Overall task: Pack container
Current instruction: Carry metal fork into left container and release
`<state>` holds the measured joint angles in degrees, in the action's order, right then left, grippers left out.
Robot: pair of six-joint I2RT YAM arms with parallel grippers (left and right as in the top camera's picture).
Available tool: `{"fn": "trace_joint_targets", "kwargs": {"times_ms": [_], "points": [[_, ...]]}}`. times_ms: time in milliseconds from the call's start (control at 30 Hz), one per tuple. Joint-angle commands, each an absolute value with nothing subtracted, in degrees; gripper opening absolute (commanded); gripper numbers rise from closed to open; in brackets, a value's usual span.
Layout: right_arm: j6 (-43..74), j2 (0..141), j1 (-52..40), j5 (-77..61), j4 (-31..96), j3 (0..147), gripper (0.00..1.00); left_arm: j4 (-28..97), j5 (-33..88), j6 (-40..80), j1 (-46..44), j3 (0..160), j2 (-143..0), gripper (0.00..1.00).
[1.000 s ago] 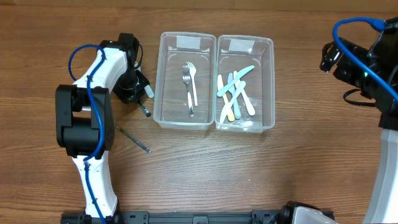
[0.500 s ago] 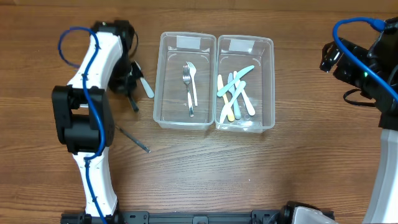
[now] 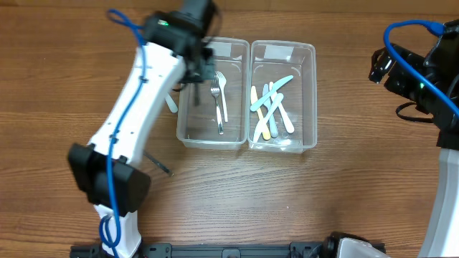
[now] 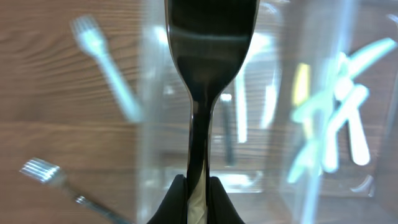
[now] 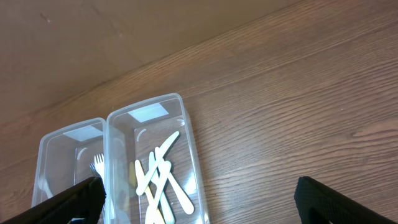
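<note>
My left gripper (image 3: 195, 72) (image 4: 197, 193) is shut on the handle of a dark metal utensil (image 4: 205, 37) and holds it over the left edge of the left clear container (image 3: 214, 41) (image 4: 146, 124). That container holds a metal fork (image 3: 217, 107) and a white fork (image 3: 223, 89). The right clear container (image 3: 283, 46) (image 5: 149, 115) holds several pastel plastic knives (image 3: 271, 107). My right gripper (image 5: 199, 205) is open and empty, high at the right side, away from the containers.
A white plastic fork (image 3: 171, 102) (image 4: 102, 59) lies on the wooden table just left of the left container. A metal fork (image 3: 154, 161) (image 4: 50, 174) lies further forward on the left. The right arm (image 3: 419, 72) sits at the right edge.
My left arm has swung from the table left of the containers to above the left container, carrying the dark utensil. The right arm has not moved.
</note>
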<state>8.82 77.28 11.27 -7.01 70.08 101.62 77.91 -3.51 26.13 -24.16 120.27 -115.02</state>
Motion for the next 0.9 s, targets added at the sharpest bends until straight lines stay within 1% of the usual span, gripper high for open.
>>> {"fn": "trace_joint_targets", "kwargs": {"times_ms": [0,133,200,267,300,433,533,600,700,733,767,867], "points": [[8.95,77.08,11.38,-6.2,69.8,101.97,1.0,76.14,-3.07,30.15,-26.15,120.14,-121.84,0.04],[8.95,77.08,11.38,-6.2,69.8,101.97,1.0,74.08,1.87,30.22,-26.39,120.14,-129.23,0.04],[8.95,77.08,11.38,-6.2,69.8,101.97,1.0,74.08,4.4,27.81,-26.2,120.14,-132.94,0.05],[8.97,77.08,11.38,-6.2,69.8,101.97,1.0,74.06,6.37,24.77,-26.04,120.14,-133.99,0.1],[8.95,77.08,11.38,-6.2,69.8,101.97,1.0,74.22,6.48,23.35,-26.02,120.22,-133.99,0.15],[8.95,77.08,11.38,-6.2,69.8,101.97,1.0,76.23,5.5,21.17,-25.96,122.91,-131.61,0.24],[8.95,77.08,11.38,-6.2,69.8,101.97,1.0,79.44,5.06,21.19,-25.39,126.87,-128.14,0.45],[8.95,77.08,11.38,-6.2,69.8,101.97,1.0,81.54,4.16,21.21,-24.64,129.47,-125.75,0.55],[8.95,77.08,11.38,-6.17,69.8,101.97,1.0,84.16,0.6,21.41,-23.11,132.49,-122.02,0.66],[8.95,77.08,11.38,-6.2,69.8,101.97,1.0,84.88,-2.04,21.67,-22.24,133.03,-120.25,0.73],[8.95,77.08,11.38,-6.2,69.8,101.97,1.0,85.27,-4.29,22.39,-21.5,133.05,-118.85,0.77],[8.95,77.08,11.38,-6.2,69.8,101.97,1.0,86.08,-10.76,24.95,-18.15,133.03,-115.74,1.0]]}}
